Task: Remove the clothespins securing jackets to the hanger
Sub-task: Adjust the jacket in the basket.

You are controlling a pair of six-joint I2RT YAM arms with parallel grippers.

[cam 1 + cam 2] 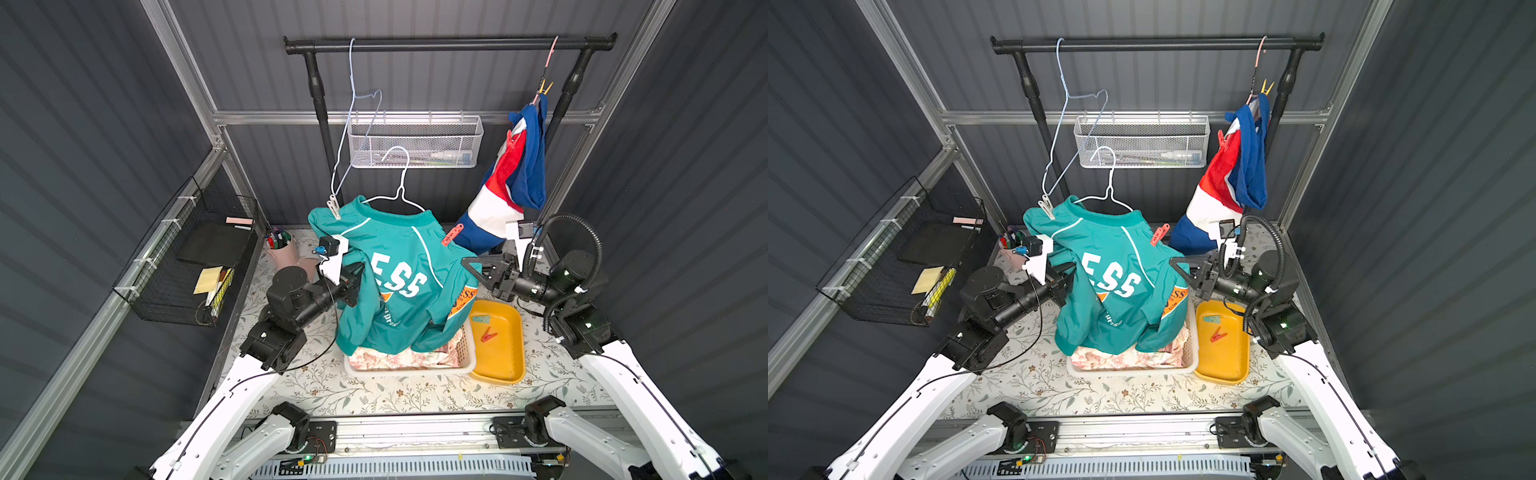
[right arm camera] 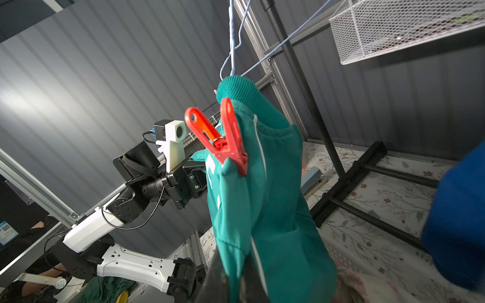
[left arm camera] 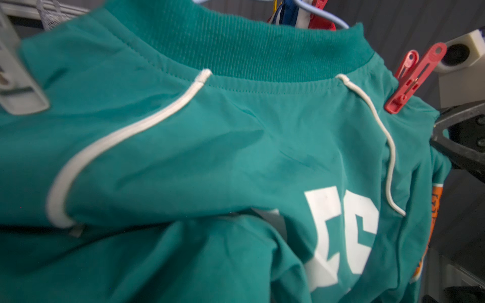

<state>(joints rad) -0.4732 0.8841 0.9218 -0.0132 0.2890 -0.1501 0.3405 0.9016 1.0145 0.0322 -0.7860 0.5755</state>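
The teal jacket (image 1: 399, 266) sits on a white hanger (image 1: 401, 183) between the two arms, above a white laundry basket (image 1: 415, 370). The basket holds the cream-and-pink jacket (image 1: 395, 357).

The left gripper (image 1: 352, 281) is closed. Its tips are buried in the teal fabric, so I cannot tell what it pinches. The right gripper (image 1: 471, 265) is closed on the teal jacket's sleeve side.

A grey clothespin (image 1: 333, 208) joins one shoulder to a pale blue hanger (image 1: 353, 99) on the black rail (image 1: 449, 43). A red clothespin (image 1: 452, 235) sits on the other shoulder.

The colour-block jacket (image 1: 511, 183) hangs just behind the right arm on a pink hanger (image 1: 550, 54). It carries a second red clothespin (image 1: 510, 139) and a yellow clothespin (image 1: 545, 88).

The yellow tray (image 1: 498, 361) holds a third red clothespin (image 1: 489, 334) and a pale teal clothespin (image 1: 481, 319).

In total there are three jackets, three hangers and six clothespins.
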